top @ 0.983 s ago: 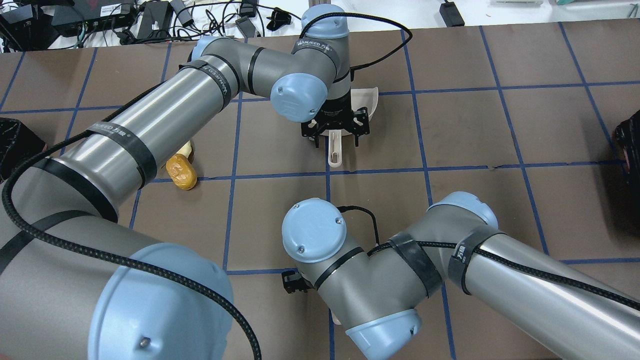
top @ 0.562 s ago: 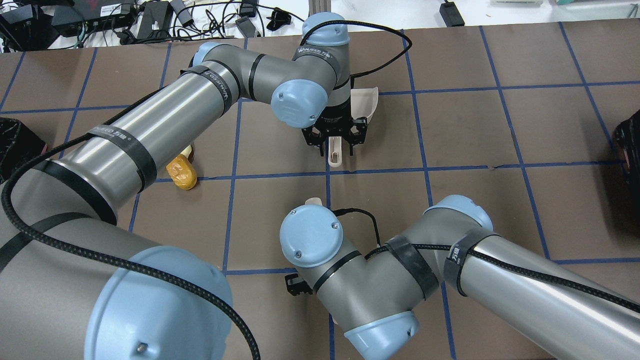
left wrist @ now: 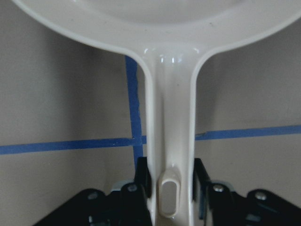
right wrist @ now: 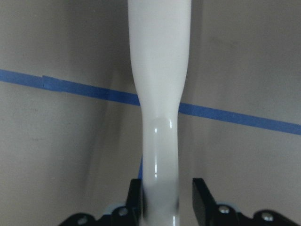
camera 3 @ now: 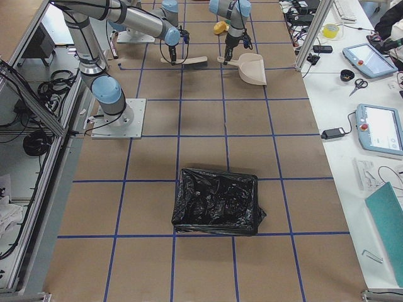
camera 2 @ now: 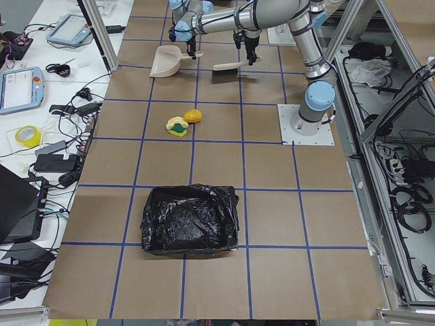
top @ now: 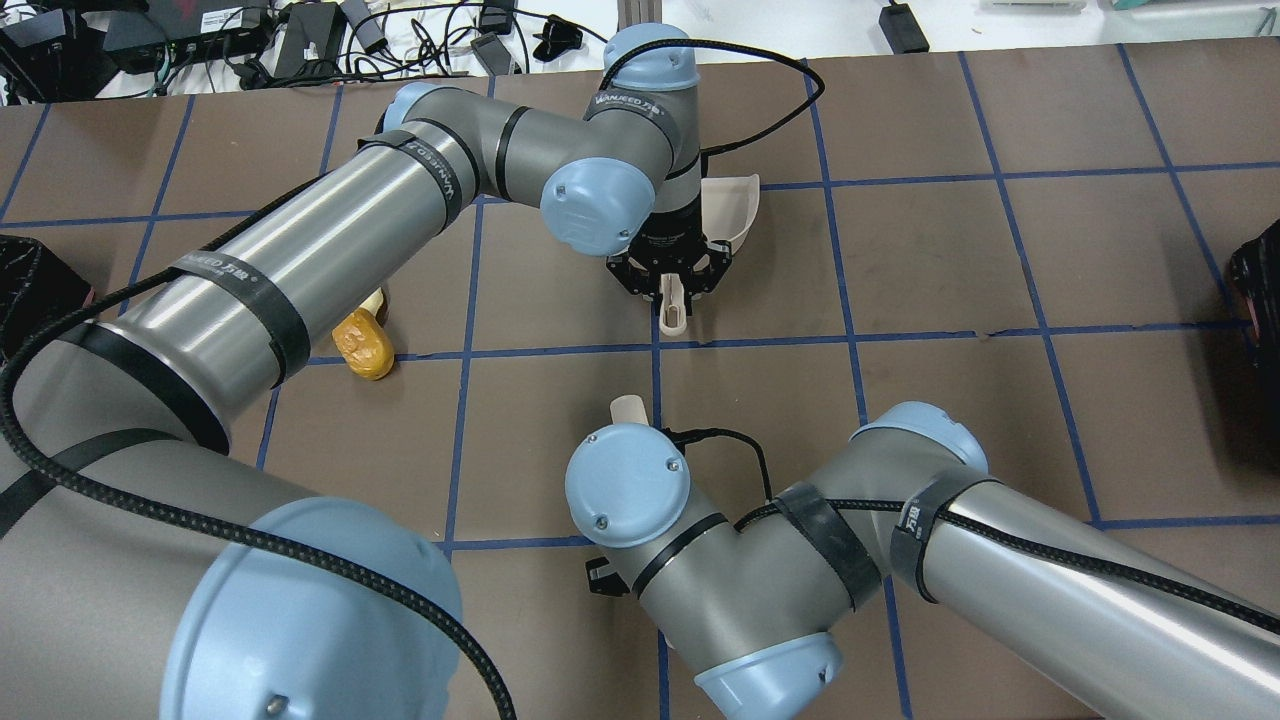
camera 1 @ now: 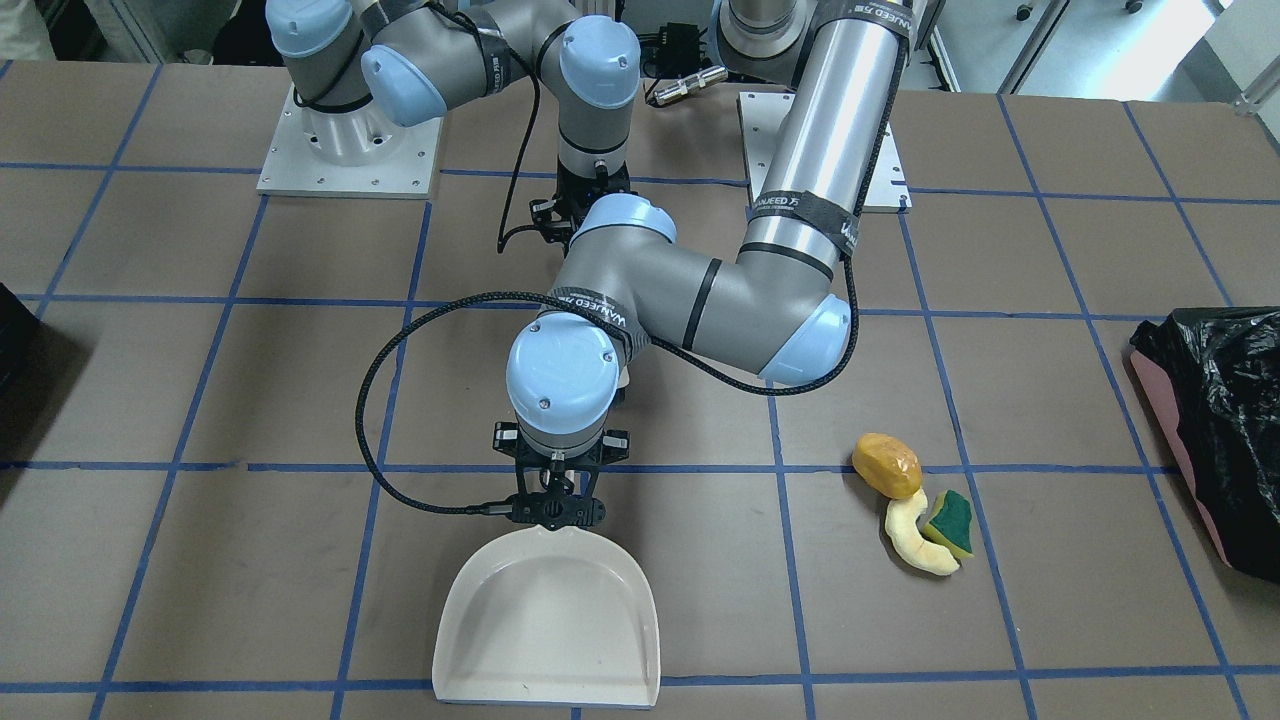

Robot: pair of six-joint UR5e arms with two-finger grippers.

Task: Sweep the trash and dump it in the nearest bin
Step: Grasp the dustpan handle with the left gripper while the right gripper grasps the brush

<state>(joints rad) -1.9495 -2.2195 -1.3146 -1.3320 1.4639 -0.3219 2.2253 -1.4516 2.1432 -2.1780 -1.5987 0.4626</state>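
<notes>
My left gripper (camera 1: 552, 510) is shut on the handle of a cream dustpan (camera 1: 545, 620); the left wrist view shows both fingers pressed on the handle (left wrist: 170, 141). My right gripper (right wrist: 167, 200) is closing on the white brush handle (right wrist: 160, 70), and the brush head's tip shows in the overhead view (top: 628, 408). The trash lies off to my left: a yellow-orange lump (camera 1: 887, 465), a pale crescent (camera 1: 915, 535) and a green-and-yellow sponge wedge (camera 1: 950, 522). The pink-sided bin (camera 1: 1165, 420) with a black bag stands beyond the trash.
A second dark bin (camera 3: 217, 201) stands at the table's other end. Blue tape lines grid the brown table (camera 1: 250, 380). Cables and electronics (top: 250, 40) lie past the far edge. My two arms are close together near the table's middle.
My left gripper's fingers closed from wide open onto the dustpan handle. My right arm shifted slightly, and the brush head's tip came into view beyond its wrist.
</notes>
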